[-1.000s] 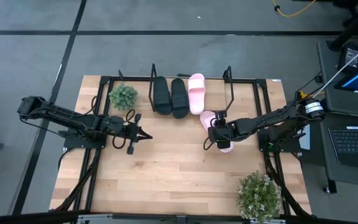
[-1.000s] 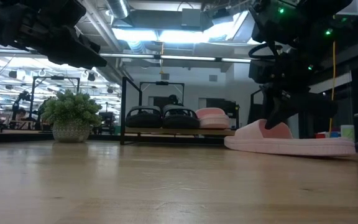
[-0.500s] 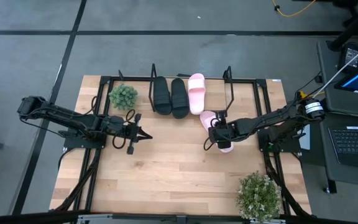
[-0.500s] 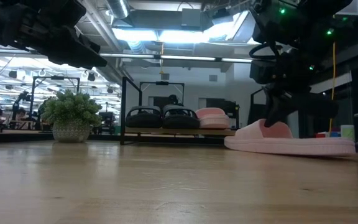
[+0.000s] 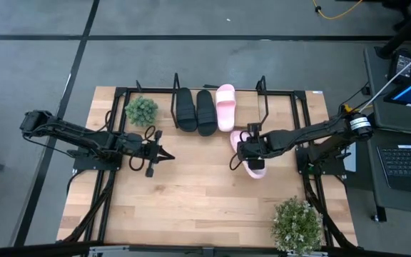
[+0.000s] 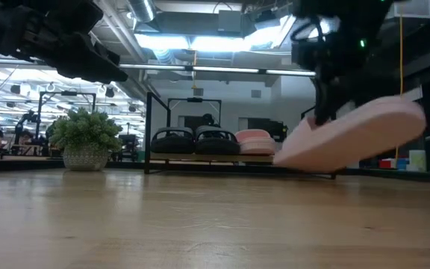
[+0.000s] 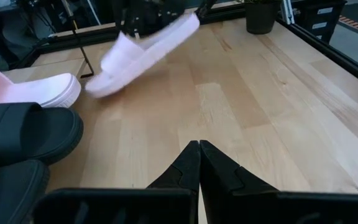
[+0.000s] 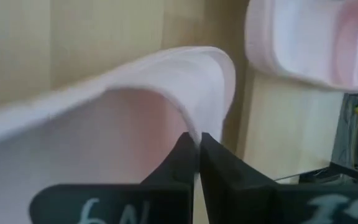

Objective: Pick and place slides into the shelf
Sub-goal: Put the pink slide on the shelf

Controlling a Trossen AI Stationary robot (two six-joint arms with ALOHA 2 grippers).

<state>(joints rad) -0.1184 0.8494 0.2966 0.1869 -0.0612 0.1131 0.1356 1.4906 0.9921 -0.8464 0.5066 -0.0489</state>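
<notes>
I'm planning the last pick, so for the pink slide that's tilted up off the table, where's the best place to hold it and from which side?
Probably the wide strap, from above at its edge. The right gripper is already shut on the strap of the loose pink slide, and the slide hangs tilted, one end raised, clear of the table. The strap arches over the sole, offering a thin raised band to pinch.

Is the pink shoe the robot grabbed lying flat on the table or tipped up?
Tipped up. The low view shows the pink slide slanting, its far end raised off the table, with the right gripper shut on its strap.
</notes>
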